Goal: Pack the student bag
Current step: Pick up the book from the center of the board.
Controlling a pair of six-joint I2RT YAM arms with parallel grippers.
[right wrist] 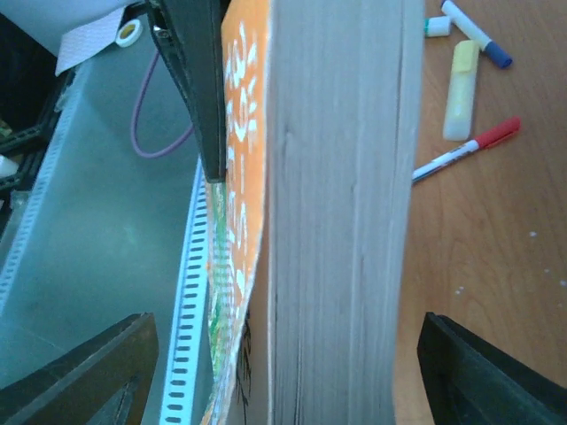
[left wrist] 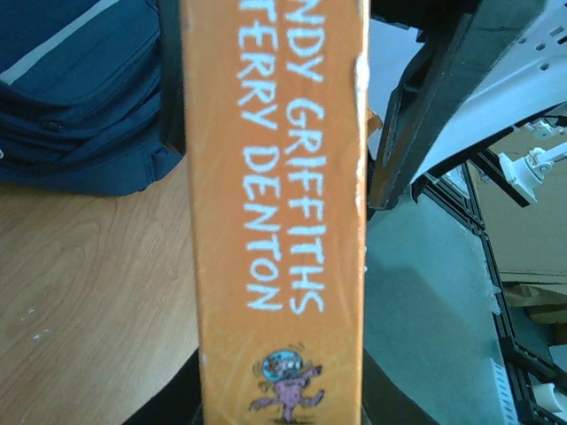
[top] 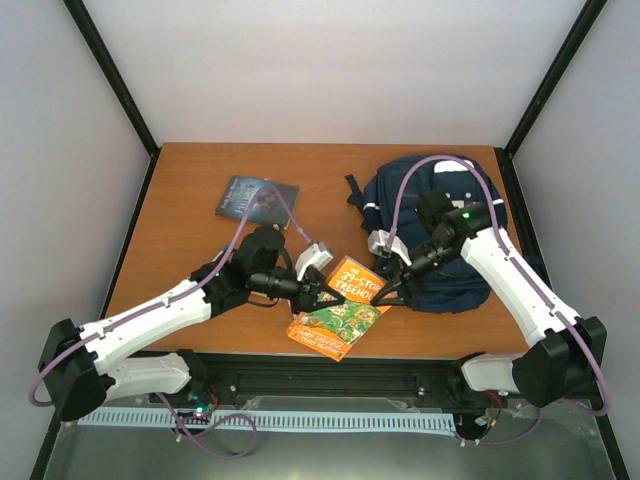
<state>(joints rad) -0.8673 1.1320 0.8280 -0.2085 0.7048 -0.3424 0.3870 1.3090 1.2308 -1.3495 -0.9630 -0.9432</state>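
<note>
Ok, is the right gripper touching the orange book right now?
Apart. The right wrist view shows the right gripper open astride the orange book, with background showing through a plain gap on each side.

The left arm [top: 150, 320] stretches low from the near left corner toward the middle of the near edge, its left gripper [top: 318, 296] clamped on a book [top: 340, 312]. The right arm [top: 520, 285] rises from the near right corner and bends inward, the right gripper [top: 388, 290] with fingers [right wrist: 97, 376] spread either side of the book's page edge.
</note>
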